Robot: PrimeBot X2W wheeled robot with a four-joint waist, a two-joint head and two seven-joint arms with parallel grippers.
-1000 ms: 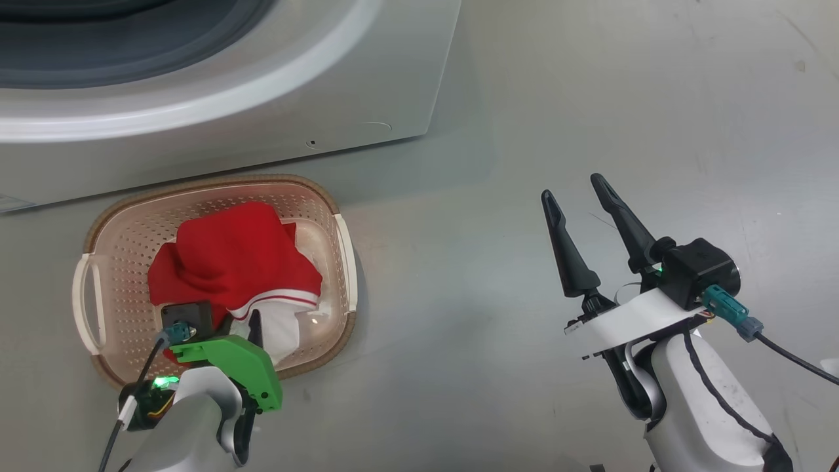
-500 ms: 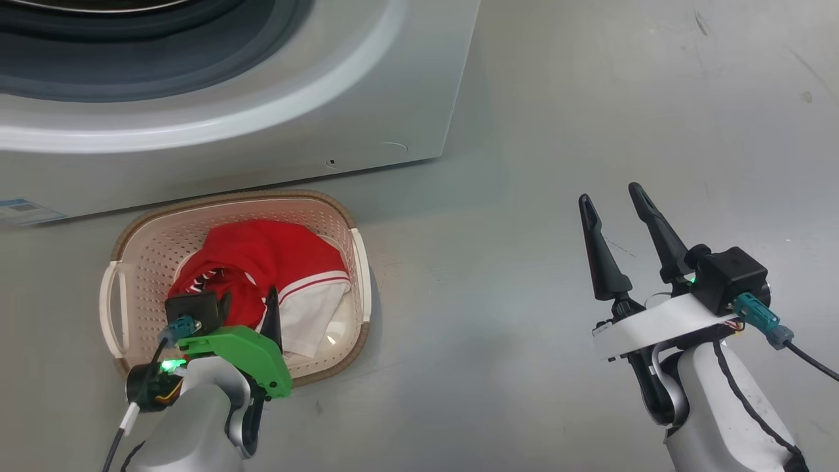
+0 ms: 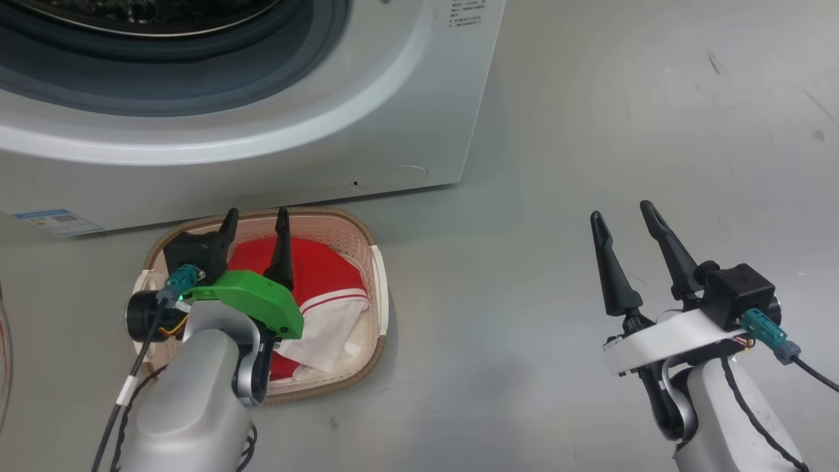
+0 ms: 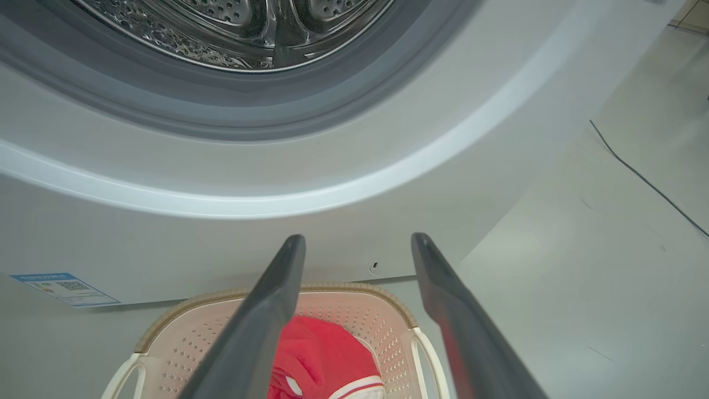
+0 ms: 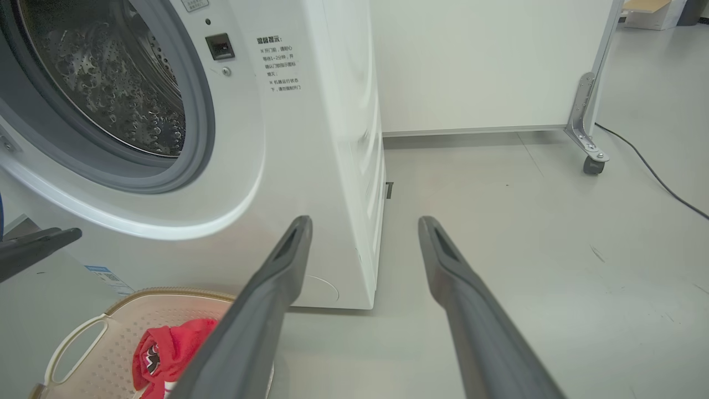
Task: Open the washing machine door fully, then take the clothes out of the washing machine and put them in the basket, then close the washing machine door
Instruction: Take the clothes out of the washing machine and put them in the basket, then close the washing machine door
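Clothes (image 3: 328,275), seemingly crumpled jersey, in perforated basket (image 3: 379,308); left end effector (image 3: 257,213), right end effector (image 3: 620,210) splayed, empty.

The big white front-loading washing machine (image 3: 419,98) has a smooth, glossy painted shell. Its steel drum (image 4: 232,22) is bright perforated metal, ringed by a matt grey rubber gasket (image 4: 221,113). The small cream perforated plastic basket (image 3: 324,229) looks smooth, with a woven-textured brown rim. The red and white clothes (image 3: 321,269) are soft cloth. The right gripper (image 3: 621,210) has 2 matt black fingers (image 3: 614,275). The grey floor (image 3: 590,131) is smooth with a dull sheen.
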